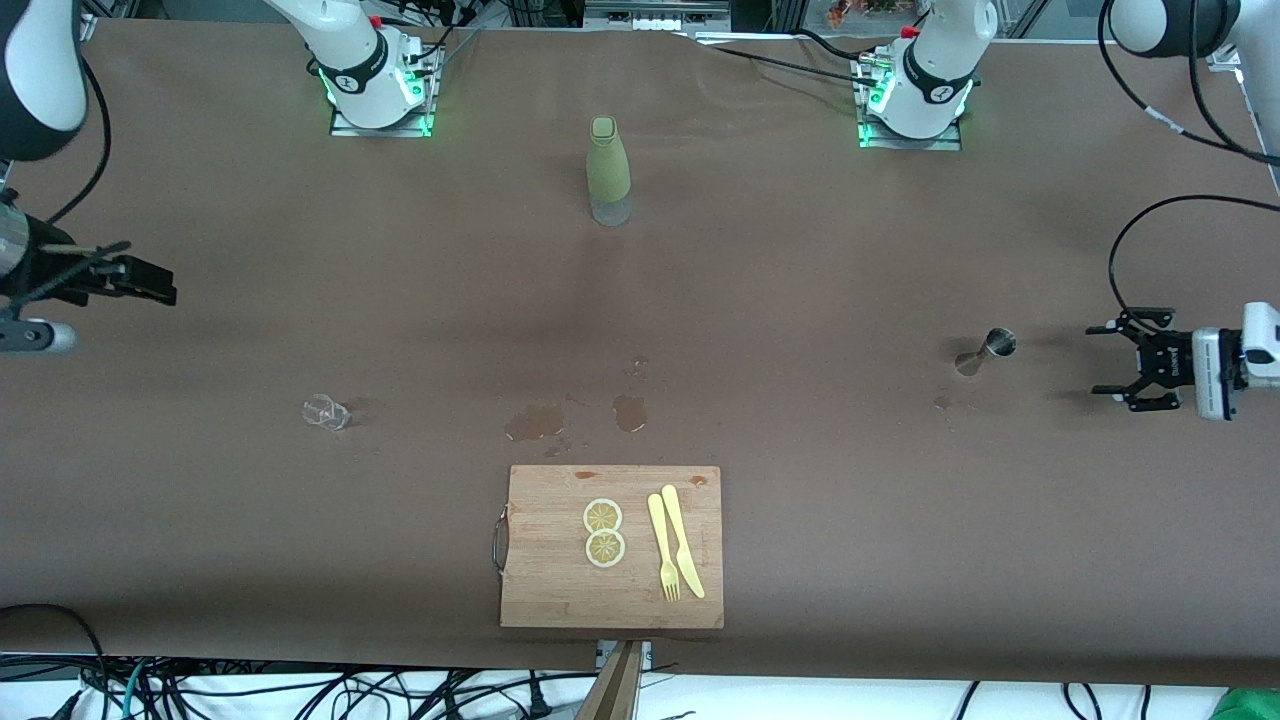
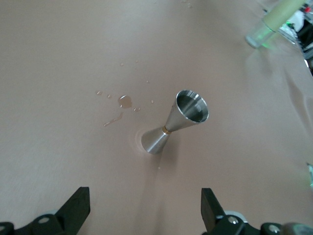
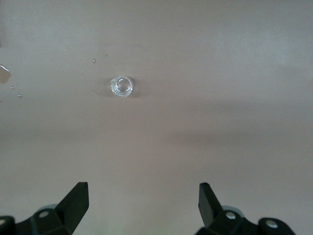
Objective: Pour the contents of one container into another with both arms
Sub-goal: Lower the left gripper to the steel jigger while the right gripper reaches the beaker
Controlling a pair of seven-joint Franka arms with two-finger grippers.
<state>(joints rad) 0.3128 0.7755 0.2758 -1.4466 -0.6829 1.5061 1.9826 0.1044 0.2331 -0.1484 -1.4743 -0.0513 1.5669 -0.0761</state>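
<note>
One jigger [image 1: 985,351], one glass cup [image 1: 327,412], two lemon slices [image 1: 603,532].

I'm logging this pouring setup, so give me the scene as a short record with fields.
jigger: steel jigger upright on the table, toward the left arm's end
cup: clear glass cup on the table, toward the right arm's end
left gripper: left gripper open, beside the jigger, holding nothing
right gripper: right gripper open, holding nothing, apart from the cup
bottle: olive-green bottle upright between the bases
spills: wet patches on the table
</note>
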